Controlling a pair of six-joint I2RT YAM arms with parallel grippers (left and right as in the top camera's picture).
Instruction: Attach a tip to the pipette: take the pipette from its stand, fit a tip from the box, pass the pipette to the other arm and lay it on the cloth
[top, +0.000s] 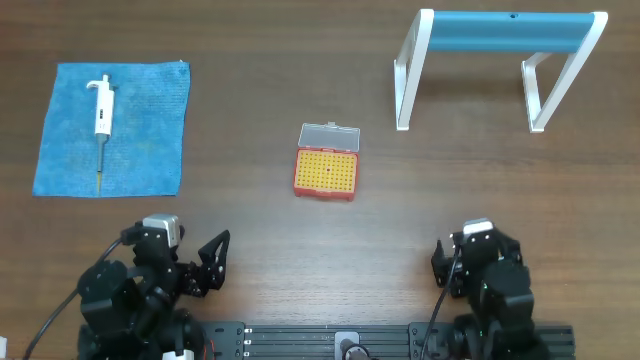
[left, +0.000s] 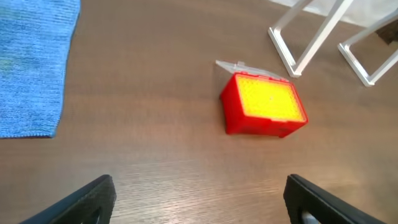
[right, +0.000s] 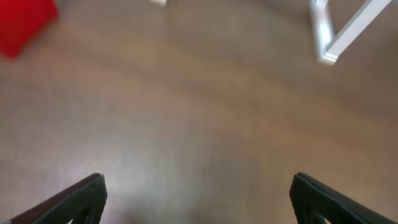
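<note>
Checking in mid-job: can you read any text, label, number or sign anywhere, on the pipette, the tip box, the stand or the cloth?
No text can be quoted from these views.
pipette: any marking on its white body is too small to read.
tip box: no print visible on the red walls or the yellow rack.
stand: no lettering visible on the blue bar or the white legs.
cloth: plain blue, no label visible.

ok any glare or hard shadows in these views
Top view: even light, faint shadows by the stand legs. Left wrist view: soft shadow under the box, mild sheen on the table. Right wrist view: broad pale sheen on the table, stand foot glaring white.
</note>
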